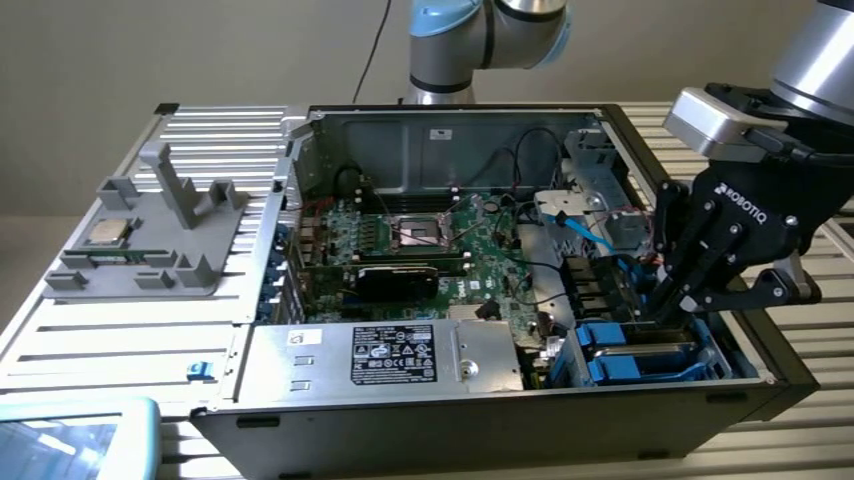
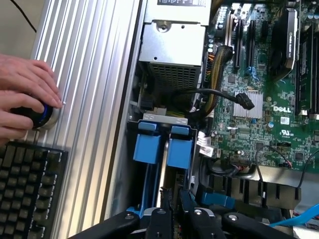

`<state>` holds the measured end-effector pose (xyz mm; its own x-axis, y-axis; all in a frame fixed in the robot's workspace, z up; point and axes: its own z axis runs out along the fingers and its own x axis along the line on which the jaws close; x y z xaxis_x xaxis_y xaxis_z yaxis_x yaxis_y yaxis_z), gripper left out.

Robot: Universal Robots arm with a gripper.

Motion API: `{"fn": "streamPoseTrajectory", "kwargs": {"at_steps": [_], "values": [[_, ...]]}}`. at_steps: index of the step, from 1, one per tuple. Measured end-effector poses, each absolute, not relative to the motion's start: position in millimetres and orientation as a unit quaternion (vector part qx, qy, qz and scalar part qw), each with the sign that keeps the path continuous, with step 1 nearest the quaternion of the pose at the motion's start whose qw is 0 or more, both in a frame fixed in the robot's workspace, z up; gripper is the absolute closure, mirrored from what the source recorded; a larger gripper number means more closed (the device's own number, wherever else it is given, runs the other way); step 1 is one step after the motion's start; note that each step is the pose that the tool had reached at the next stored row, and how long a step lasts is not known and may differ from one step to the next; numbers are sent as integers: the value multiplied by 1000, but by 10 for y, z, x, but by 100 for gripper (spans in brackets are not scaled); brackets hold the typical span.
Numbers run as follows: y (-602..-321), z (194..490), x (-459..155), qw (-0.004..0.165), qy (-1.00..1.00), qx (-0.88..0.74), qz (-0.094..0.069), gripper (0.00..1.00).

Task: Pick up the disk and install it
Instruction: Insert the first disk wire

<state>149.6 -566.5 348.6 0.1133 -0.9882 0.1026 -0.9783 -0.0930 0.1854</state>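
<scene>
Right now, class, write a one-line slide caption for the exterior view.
Robot gripper holding the blue-railed disk inside the open computer case, at the exterior view's right.

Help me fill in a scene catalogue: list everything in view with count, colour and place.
table: one, silver, under the case
computer case: one, black, on the table
motherboard: one, green, inside the case
power supply: one, silver with black label, inside the case
fixture: one, grey, exterior view's left
CPU chip: one, silver, on the fixture
disk: one, silver-grey with blue rails, in the case's drive bay
keyboard: one, black, beside the knob
knob: one, black with blue ring, on the table
hands: two, on the knob
arm: one, grey and blue, behind the case
gripper: one, black, closed on the disk
</scene>
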Motion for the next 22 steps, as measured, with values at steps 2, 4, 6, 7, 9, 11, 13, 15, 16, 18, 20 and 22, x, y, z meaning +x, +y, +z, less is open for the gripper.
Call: {"fn": "streamPoseTrajectory", "kwargs": {"at_steps": [2,4,6,7,9,11,13,15,16,18,20,22], "values": [[-5664,3485,1496,105,-670,735,-26,83],[-5661,3483,1498,105,-673,731,-27,83],[-5660,3482,1503,107,-675,729,-30,83],[-5660,3482,1510,108,-676,728,-30,83],[-5658,3482,1531,108,-678,726,-30,83],[-5657,3481,1553,109,-680,724,-29,83],[-5656,3480,1570,110,-682,722,-29,83],[-5657,3474,1577,111,-685,720,-29,83],[-5657,3470,1578,112,-687,718,-30,83],[-5653,3454,1578,114,-690,714,-34,83],[-5652,3451,1581,117,-692,712,-37,83],[-5652,3450,1584,117,-692,712,-37,83]]}}
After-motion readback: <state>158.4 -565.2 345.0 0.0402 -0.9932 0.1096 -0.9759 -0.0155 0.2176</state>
